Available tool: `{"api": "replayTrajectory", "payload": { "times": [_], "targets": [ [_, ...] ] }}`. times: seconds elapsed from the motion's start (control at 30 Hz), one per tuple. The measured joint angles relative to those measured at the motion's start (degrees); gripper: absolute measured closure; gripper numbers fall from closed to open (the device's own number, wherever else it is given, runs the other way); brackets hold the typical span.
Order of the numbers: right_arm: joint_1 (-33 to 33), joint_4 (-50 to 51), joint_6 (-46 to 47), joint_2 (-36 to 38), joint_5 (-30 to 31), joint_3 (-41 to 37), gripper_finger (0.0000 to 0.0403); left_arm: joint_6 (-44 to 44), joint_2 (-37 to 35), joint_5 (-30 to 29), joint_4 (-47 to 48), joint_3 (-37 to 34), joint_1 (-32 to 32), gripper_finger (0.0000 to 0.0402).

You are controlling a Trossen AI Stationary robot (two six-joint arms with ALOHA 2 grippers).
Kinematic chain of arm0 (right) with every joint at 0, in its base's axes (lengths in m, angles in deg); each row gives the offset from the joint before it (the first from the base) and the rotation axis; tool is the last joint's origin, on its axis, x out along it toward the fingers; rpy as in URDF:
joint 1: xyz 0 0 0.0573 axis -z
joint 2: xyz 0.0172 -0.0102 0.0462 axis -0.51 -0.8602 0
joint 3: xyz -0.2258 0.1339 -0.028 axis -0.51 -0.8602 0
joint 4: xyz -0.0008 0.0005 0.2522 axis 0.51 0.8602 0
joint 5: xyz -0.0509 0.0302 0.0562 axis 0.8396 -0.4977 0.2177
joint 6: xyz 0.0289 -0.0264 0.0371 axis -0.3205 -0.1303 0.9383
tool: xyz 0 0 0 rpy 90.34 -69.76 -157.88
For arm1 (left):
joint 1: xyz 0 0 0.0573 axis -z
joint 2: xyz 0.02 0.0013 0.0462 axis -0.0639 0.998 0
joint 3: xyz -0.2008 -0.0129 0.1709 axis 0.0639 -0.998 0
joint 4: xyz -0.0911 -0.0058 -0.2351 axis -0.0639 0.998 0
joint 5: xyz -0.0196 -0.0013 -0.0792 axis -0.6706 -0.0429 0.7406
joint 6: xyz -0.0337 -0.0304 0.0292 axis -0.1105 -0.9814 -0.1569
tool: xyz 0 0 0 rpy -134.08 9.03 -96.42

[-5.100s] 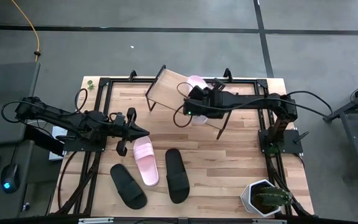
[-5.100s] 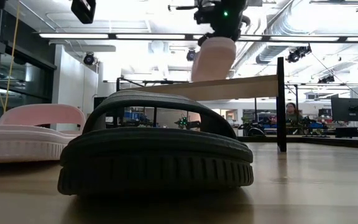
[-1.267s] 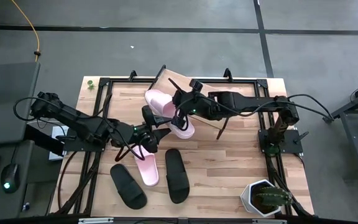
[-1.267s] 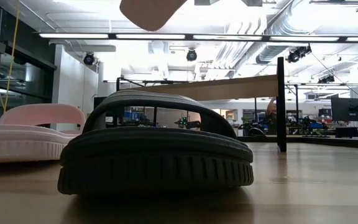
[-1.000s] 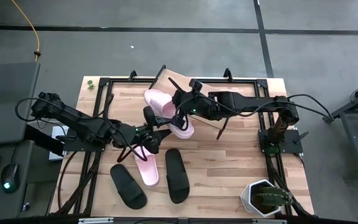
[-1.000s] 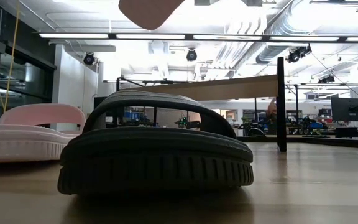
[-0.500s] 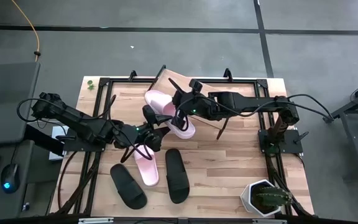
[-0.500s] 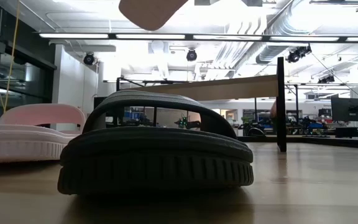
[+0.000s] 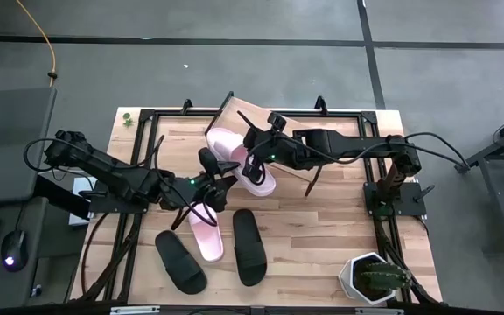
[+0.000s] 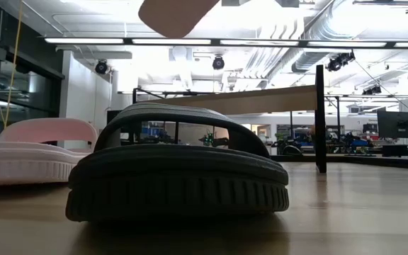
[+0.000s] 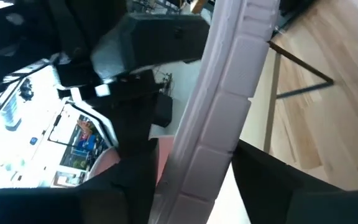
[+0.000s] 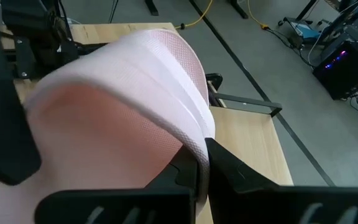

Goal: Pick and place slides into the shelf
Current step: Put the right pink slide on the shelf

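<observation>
The table (image 9: 322, 219) spreads under both my arms, with the shelf (image 9: 234, 118) at its far edge, its slanted board carrying no slide yet. Three slides lie flat on the wood in front of me: a black one (image 9: 180, 262) nearest my left side, another black one (image 9: 249, 247) beside it, and a pink one (image 9: 205, 233) between them and my left arm. The fourth, the raised pink slide (image 9: 239, 157), hangs in the air just in front of the shelf, and it is the one I am working with.

My right gripper (image 9: 256, 162) is clamped fully on that slide's strap; in the right wrist view the pink strap fills the space above my dark fingers (image 12: 191, 174). My left gripper (image 9: 217, 179) has crept closer over the last second and its jaws, which stood wide, have begun to narrow around the slide's sole edge, though I cannot tell whether they are touching it yet. In the left wrist view the ribbed pink edge runs straight between my fingers.

I judge this a handover or a two-handed turn, so the slide can be set squarely on the board.
</observation>
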Motion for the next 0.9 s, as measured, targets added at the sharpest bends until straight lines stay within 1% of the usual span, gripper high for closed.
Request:
{"api": "replayTrajectory", "payload": {
  "times": [0.17, 0.3, 0.47, 0.57, 0.63, 0.8, 0.9],
  "targets": [
    [0.0, -0.3, 0.0, 0.0, 0.2, 0.0, 0.0403, 0.2, 0.0, -2.8, 0.6, 0.0, 0.1, 0.0262],
    [0.0, -0.2, 0.0, 0.0, 0.2, 0.0, 0.0403, 0.3, 0.0, -3.6, 1.8, 0.0, 0.1, 0.0289],
    [-0.1, -0.2, 0.0, 0.0, 0.2, 0.0, 0.0403, 0.3, 0.0, -4.0, 1.9, 0.0, 0.0, 0.029],
    [0.0, -0.2, 0.0, 0.0, 0.3, 0.0, 0.0403, 0.8, 0.0, -5.7, 1.9, 0.0, 0.1, 0.0289],
    [0.0, -0.2, 0.0, 0.0, 0.4, 0.0, 0.0403, 1.6, 0.0, -6.8, 2.1, 0.0, 0.1, 0.0299],
    [-0.1, -0.2, -1.6, 0.0, 0.4, 0.0, 0.0398, 2.9, 0.1, -7.5, 2.4, 0.0, 0.1, 0.034],
    [-0.1, 0.0, -2.4, 0.0, -0.6, 0.0, 0.0386, 2.9, 0.1, -7.6, 2.4, 0.0, 0.1, 0.0343]
  ]
}}
